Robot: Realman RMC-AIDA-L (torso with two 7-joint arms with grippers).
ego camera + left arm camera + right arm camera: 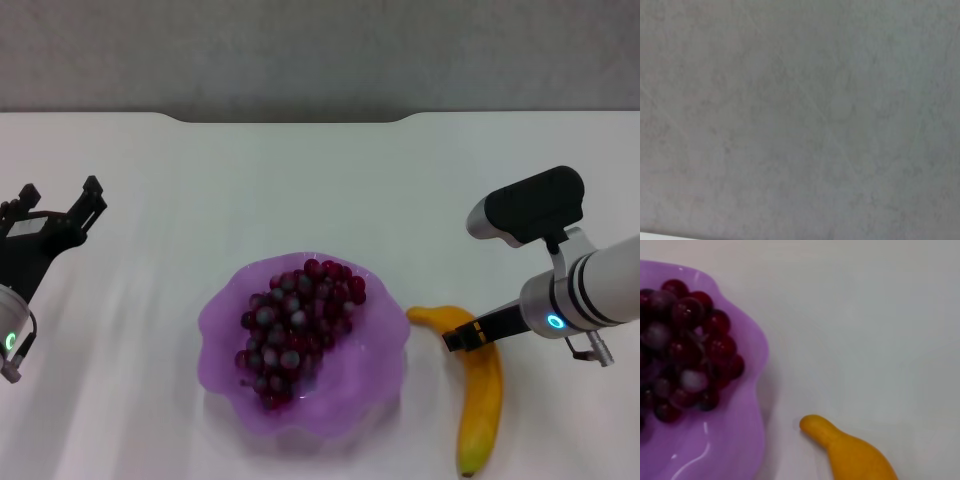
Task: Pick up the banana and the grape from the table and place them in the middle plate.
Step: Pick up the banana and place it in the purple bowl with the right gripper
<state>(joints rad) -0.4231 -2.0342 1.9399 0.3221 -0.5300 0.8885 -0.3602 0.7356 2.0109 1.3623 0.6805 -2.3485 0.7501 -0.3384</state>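
the right gripper (458, 338) sits low over the banana (478, 392), its dark fingers (482, 329) reaching left across the fruit's far part; whether they are clenched on it or loose, i cannot tell. the banana lies flat on the table (300, 190), at the near right, just right of the plate (220, 320) and apart from its rim. its long axis runs near to far with a slight curve: 1 end points toward the near edge, the other bends left toward the plate. in the right wrist view that rounded end (812, 425) lies close beside the plate's wavy wall (747, 410), not touching it.

the grape (295, 330) bunch rests inside the purple plate, its long axis slanting from near left to far right.

the left gripper (62, 207) is raised at the far left, well apart from the plate, its 2 fingers spread and holding nothing. the left wrist view shows only a plain grey surface.
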